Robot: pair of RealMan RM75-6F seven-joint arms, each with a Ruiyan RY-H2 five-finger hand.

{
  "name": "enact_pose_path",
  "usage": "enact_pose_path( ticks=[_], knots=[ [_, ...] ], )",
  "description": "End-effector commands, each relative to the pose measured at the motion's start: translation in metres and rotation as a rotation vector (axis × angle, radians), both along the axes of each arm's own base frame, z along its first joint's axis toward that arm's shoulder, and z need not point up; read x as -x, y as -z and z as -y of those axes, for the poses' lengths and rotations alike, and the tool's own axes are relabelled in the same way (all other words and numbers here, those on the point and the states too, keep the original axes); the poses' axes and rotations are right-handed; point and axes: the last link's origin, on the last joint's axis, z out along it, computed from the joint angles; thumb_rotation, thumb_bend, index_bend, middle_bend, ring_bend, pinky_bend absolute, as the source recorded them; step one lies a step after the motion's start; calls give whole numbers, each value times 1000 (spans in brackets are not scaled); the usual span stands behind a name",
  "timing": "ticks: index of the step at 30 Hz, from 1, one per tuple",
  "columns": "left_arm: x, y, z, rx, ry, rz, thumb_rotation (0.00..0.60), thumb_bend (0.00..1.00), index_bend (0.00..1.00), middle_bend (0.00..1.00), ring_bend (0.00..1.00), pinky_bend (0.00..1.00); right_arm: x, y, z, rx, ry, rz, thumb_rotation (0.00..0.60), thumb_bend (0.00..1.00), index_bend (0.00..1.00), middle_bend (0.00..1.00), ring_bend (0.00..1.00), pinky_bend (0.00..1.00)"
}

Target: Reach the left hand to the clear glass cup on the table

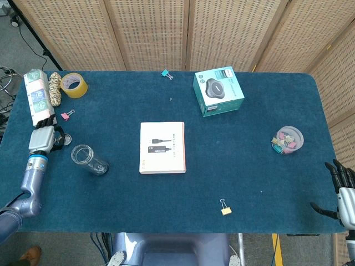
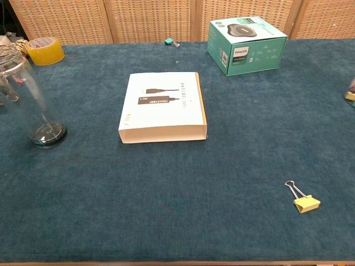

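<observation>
Head view: clear glass cup (image 1: 89,159) stands upright on blue felt table (image 1: 249,183), left of white flat box (image 1: 162,147). Left hand (image 1: 44,138) sits just left of the cup, apart from it; finger spread cannot be told. Right hand (image 1: 343,191) at near-right edge, fingers spread, holding nothing. Chest view: the cup (image 2: 29,100) stands at far left; neither hand shows.

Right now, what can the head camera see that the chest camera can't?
Only the head view shows both hands: the left hand beside the glass cup and the right hand off the table's edge, plus the tub of clips. Only the chest view shows the white box's side. Both show the cup, teal box, tape roll and yellow clip.
</observation>
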Motion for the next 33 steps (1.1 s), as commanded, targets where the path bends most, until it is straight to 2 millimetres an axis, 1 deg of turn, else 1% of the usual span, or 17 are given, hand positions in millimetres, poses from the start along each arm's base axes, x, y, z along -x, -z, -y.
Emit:
enact_pose_path(
  ticks=[1,7,9,11,14,21,27,30,33],
  knots=[
    [-3,-8,2,-21,23,9,600,487,596,0,0,0,0,0,0,1,-1,2,600,0,0,0,0,0],
    [-20,-32,8,-76,104,45,600,486,597,0,0,0,-2,0,-1,-2,-6,3,600,0,0,0,0,0],
    [-28,-42,11,-96,139,61,600,486,597,0,0,0,-2,0,-1,-2,-8,5,600,0,0,0,0,0],
    [-42,-56,17,-125,193,89,600,487,597,0,0,0,-3,0,-1,-1,-9,8,600,0,0,0,0,0],
    [-60,-76,31,-143,263,123,600,486,597,0,0,0,-3,0,-1,0,-13,13,600,0,0,0,0,0],
    [-89,-107,62,-183,392,140,600,486,603,0,0,0,-5,-2,-3,4,-18,17,600,0,0,0,0,0],
    [-107,-121,86,-189,473,150,600,485,602,0,0,0,-6,-2,-3,6,-22,21,600,0,0,0,0,0],
    [-112,-122,93,-180,495,154,600,485,602,0,0,0,-6,-3,-3,7,-23,24,600,0,0,0,0,0],
    [-118,-118,98,-165,514,180,600,486,605,0,0,0,-6,-5,-4,12,-24,29,600,0,0,0,0,0]
  ],
)
